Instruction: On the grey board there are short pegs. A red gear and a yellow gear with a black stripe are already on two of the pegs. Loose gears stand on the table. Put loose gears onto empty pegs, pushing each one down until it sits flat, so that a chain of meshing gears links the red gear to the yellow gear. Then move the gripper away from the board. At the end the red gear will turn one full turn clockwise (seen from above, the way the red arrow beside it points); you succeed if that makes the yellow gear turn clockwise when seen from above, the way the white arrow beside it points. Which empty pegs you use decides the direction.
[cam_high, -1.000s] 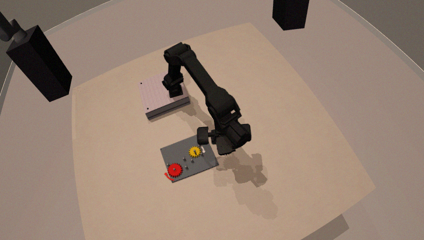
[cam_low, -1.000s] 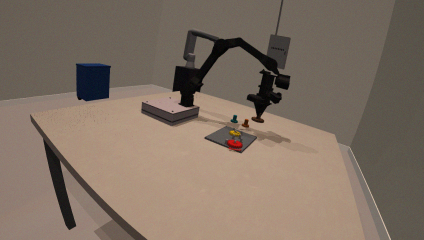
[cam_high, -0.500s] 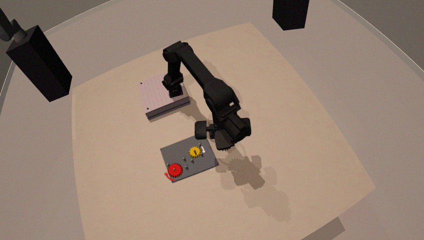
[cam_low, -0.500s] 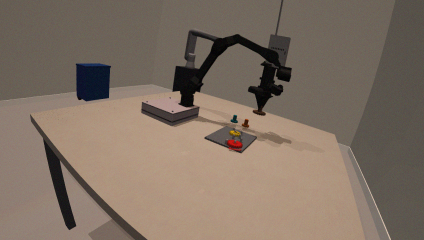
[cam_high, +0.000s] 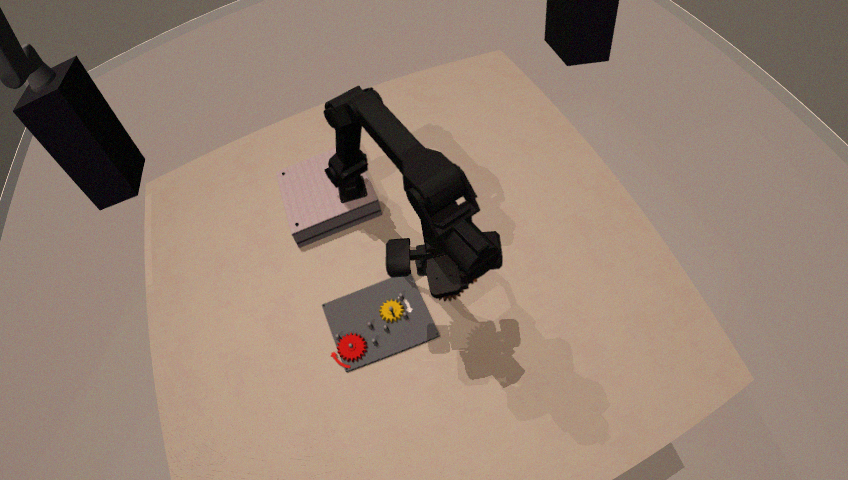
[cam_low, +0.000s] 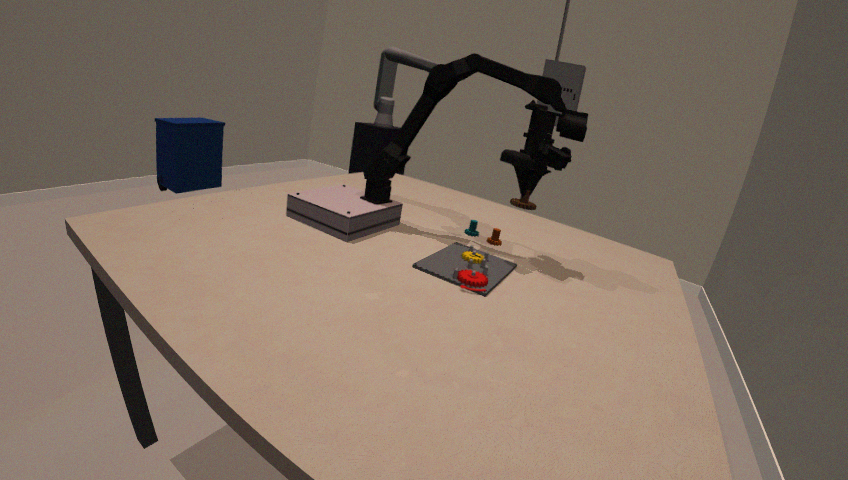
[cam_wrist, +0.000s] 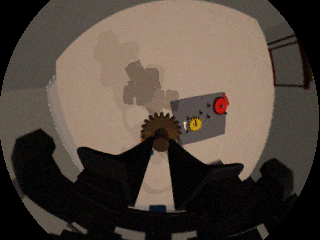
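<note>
Exterior view: blue bin at upper left; teal gear and orange gear standing near the board, right of centre.
Brown gear, toothed, raised above the table right of centre, gripped by its hub; gripper nearly closed.
</note>
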